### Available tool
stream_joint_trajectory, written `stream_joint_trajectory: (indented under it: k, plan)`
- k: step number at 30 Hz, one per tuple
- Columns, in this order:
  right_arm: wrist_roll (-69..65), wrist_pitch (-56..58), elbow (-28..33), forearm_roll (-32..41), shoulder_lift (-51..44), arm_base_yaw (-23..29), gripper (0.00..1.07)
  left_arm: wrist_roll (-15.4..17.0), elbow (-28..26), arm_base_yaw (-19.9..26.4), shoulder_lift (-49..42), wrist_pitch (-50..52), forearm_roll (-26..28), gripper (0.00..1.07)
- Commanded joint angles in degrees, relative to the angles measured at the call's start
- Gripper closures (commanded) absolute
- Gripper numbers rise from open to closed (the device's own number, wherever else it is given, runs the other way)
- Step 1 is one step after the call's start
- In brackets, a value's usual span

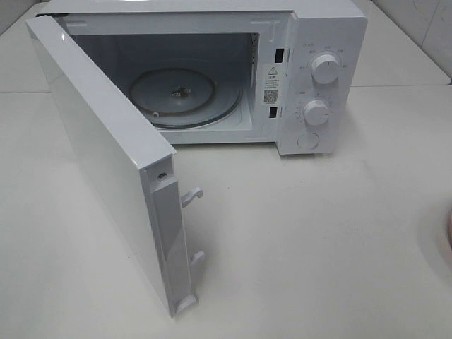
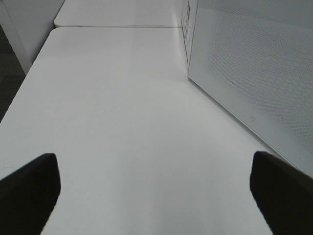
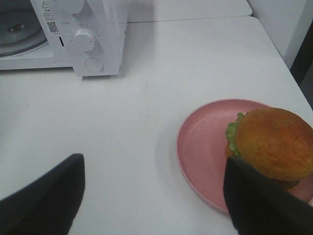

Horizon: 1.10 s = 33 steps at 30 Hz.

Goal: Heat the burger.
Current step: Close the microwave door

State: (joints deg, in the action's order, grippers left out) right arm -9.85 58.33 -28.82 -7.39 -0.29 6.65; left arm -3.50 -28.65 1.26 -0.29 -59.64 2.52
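Golden-brown and glossy, the burger (image 3: 274, 143) sits on the pink plate (image 3: 200, 147), off centre on it and partly over the rim. I judge it light but soft and built of loose layers, so a hard squeeze would crush the bun or push the lettuce and patty out sideways. The best hold seems to be low on two opposite sides of the bun, with gentle pressure.

In the right wrist view the right gripper (image 3: 156, 196) has its jaws released, spread wide and holding nothing. The burger lies just beyond one finger (image 3: 264, 205), not between the two, so the jaws must shift sideways over it.

The left gripper (image 2: 156, 196) is also released, over bare bench (image 2: 122, 122) beside the door (image 1: 99, 155).

Farther off, the microwave (image 1: 318, 78) stands open, its turntable (image 1: 183, 95) bare.
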Motion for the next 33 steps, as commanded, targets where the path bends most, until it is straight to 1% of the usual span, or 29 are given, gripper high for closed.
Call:
stream_joint_trajectory:
  k: [1,4,9,14,16,17,19,20,21,22,23,24,25,26,27,28,30,31,32,33]
  plan:
    - [0.4,-0.5,0.1,0.3,-1.5,-0.3,0.32,0.7,-1.1,0.1,-1.1,1.7,2.6,0.09]
    - [0.4,-0.5,0.1,0.3,-1.5,-0.3,0.32,0.7,-1.6,0.1,-1.1,4.1,3.3,0.09]
    - [0.4,-0.5,0.1,0.3,-1.5,-0.3,0.32,0.7,-1.6,0.1,-0.3,6.8,2.8,0.09]
    - [0.4,-0.5,0.1,0.3,-1.5,-0.3,0.32,0.7,-1.6,0.1,3.9,9.5,2.5,0.10]
    - [0.4,-0.5,0.1,0.3,-1.5,-0.3,0.32,0.7,-1.6,0.1,7.1,14.0,2.5,0.13]
    - [0.4,-0.5,0.1,0.3,-1.5,-0.3,0.32,0.7,-1.6,0.1,7.1,14.0,2.5,0.13]
    - [0.4,-0.5,0.1,0.3,-1.5,-0.3,0.32,0.7,-1.6,0.1,10.8,18.2,2.5,0.16]
    - [0.4,-0.5,0.1,0.3,-1.5,-0.3,0.32,0.7,-1.6,0.1,10.8,18.2,2.5,0.16]
    - [0.4,-0.5,0.1,0.3,-1.5,-0.3,0.32,0.7,-1.6,0.1,13.2,20.4,2.5,0.20]
    - [0.4,-0.5,0.1,0.3,-1.5,-0.3,0.32,0.7,-1.6,0.1,15.5,22.5,2.5,0.27]
    - [0.4,-0.5,0.1,0.3,-1.5,-0.3,0.32,0.7,-1.6,0.1,15.5,22.5,2.5,0.27]
    - [0.4,-0.5,0.1,0.3,-1.5,-0.3,0.32,0.7,-1.6,0.1,16.8,23.4,2.5,0.32]
    - [0.4,-0.5,0.1,0.3,-1.5,-0.3,0.32,0.7,-1.6,0.1,16.8,23.4,2.5,0.32]
    - [0.4,-0.5,0.1,0.3,-1.5,-0.3,0.32,0.7,-1.6,0.1,19.1,24.7,2.5,0.43]
    - [0.4,-0.5,0.1,0.3,-1.5,-0.3,0.32,0.6,-1.6,0.1,21.6,26.1,2.5,0.49]
    - [0.4,-0.5,0.1,0.3,-1.5,-0.3,0.32,0.6,-1.6,0.1,21.6,26.1,2.5,0.49]
    - [0.4,-0.5,0.1,0.3,-1.5,-0.3,0.32,0.4,-1.6,0.1,25.3,29.2,2.5,0.68]
    - [0.4,-0.5,0.1,0.3,-1.5,-0.3,0.32,0.4,-1.6,0.1,25.3,29.2,2.5,0.68]
    - [0.4,-0.5,0.1,0.3,-1.5,-0.3,0.32,0.4,-1.6,0.1,26.5,30.3,2.5,0.74]
    - [0.4,-0.5,0.1,0.3,-1.5,-0.3,0.32,0.4,-1.6,0.1,26.5,30.3,2.5,0.74]
